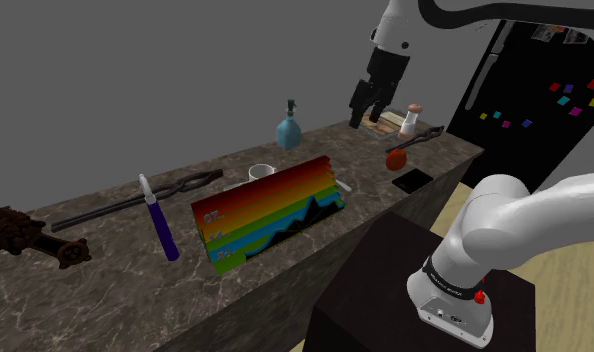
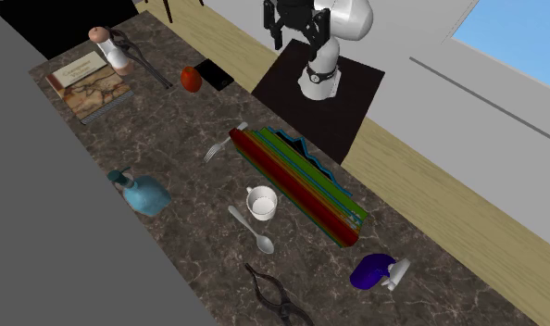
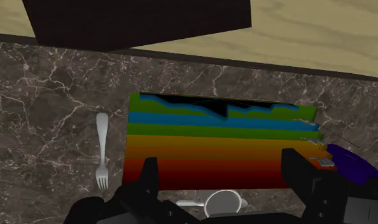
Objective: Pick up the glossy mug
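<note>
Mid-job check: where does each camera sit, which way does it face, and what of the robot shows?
Shoulder view: beside the stand, facing along the veined counter; the white arm and raised pincer show.
Second exterior view: high across the counter, looking down toward the stand; the arm base and pincer show.
Wrist view: on the hand, looking down at the rainbow-striped board; two open black fingers show.
Shared: all three show the white mug beside that board.
</note>
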